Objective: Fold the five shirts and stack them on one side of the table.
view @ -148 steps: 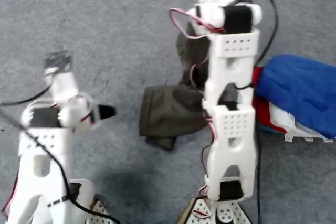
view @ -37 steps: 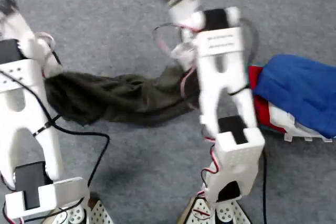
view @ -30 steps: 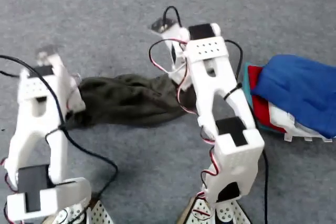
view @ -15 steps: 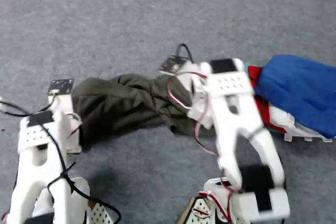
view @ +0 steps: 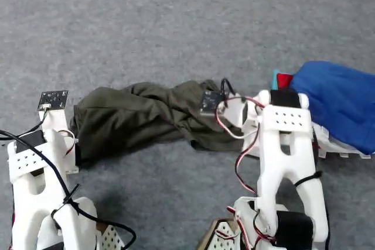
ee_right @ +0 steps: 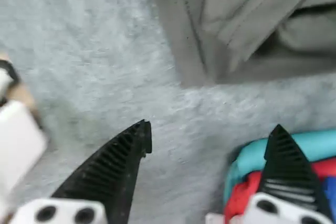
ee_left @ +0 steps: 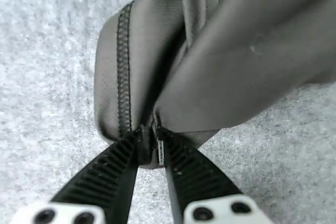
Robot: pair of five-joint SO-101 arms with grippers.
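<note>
Pinching the olive shirt [view: 140, 115] hem with my left fingers [ee_left: 118, 163], right fingers [ee_right: 118, 156] spread wide, I fear the thin hold slips under tension.

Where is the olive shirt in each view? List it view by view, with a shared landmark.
High view: olive shirt crumpled mid-table, between the arms.
Left wrist view: olive shirt, hemmed edge pinched in the left gripper.
Right wrist view: olive shirt beyond the open right gripper, apart from it.
Shared landmark: the grey table.
</note>
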